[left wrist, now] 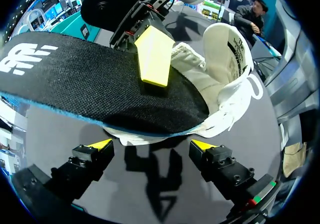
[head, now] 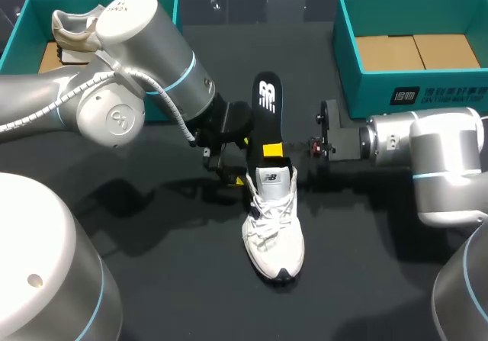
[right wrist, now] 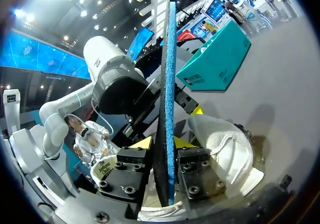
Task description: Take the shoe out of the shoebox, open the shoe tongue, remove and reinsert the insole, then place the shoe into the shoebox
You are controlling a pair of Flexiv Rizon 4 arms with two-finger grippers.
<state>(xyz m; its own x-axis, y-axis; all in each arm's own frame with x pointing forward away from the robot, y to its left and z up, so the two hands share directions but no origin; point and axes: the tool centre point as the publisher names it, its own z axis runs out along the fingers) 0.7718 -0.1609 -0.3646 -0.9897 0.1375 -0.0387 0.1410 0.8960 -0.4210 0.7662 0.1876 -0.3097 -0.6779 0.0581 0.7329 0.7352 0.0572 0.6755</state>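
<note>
A white shoe (head: 273, 223) stands on the dark table with its toe toward me. A black insole (head: 267, 108) sticks out of its opening and slants up and back. My right gripper (head: 272, 152) comes in from the right and is shut on the insole just above the shoe's collar. In the right wrist view the blue-edged insole (right wrist: 167, 83) stands edge-on between the fingers (right wrist: 140, 145), with the shoe (right wrist: 220, 144) beside them. My left gripper (left wrist: 150, 149) is open and holds nothing. It sits just left of the heel, below the insole (left wrist: 90, 83) and facing the shoe (left wrist: 225, 58).
A teal shoebox (head: 358, 82) with a cardboard floor stands at the back right, close behind my right wrist. Another teal box (head: 23, 20) at the back left holds a second shoe (head: 72, 28), partly hidden by my left arm.
</note>
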